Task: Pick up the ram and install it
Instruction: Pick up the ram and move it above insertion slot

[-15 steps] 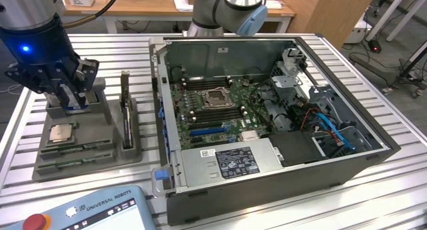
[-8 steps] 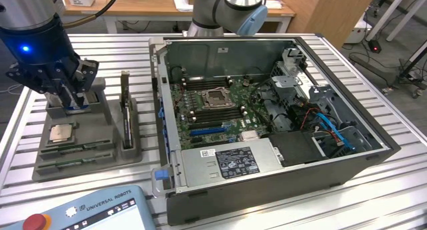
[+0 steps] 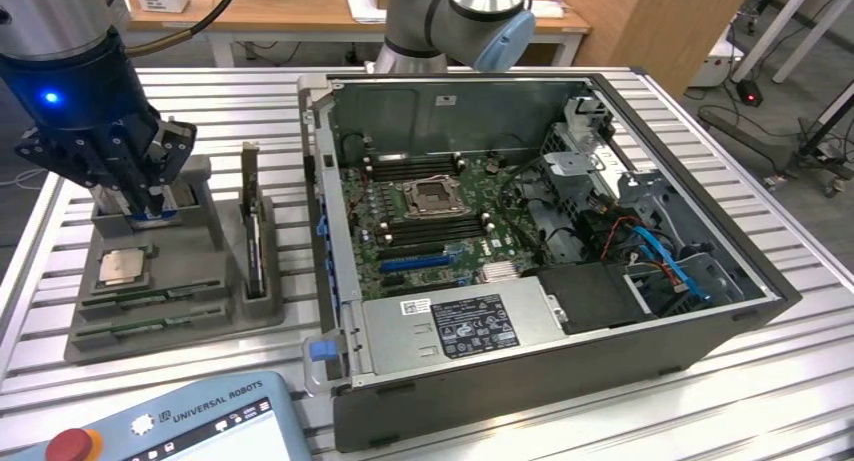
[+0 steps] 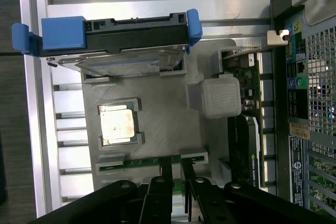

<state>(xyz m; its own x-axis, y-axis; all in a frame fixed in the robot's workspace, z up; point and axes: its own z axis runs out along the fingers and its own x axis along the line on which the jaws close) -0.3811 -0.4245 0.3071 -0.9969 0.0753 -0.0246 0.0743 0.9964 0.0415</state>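
Ram (image 4: 144, 159) partly hidden behind end effector (image 4: 175, 162).

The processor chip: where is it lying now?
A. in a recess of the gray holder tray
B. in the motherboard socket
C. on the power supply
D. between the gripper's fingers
A: the processor chip sits flat in a square recess of the gray holder tray, beside the computer case.

On the table (image 3: 747, 401), a holder (image 3: 200, 326) sits just beside the open case (image 3: 721, 321), on the exterior view's left. In the holder, the drive (image 4: 121, 40) stands at the far end. The processor (image 3: 123, 266) lies nearer, and two ram sticks (image 3: 144, 299) lie nearest, one behind the other. The card (image 3: 251, 231) stands on edge along the holder's right side. A pendant (image 3: 174, 426) lies at the table's near edge.
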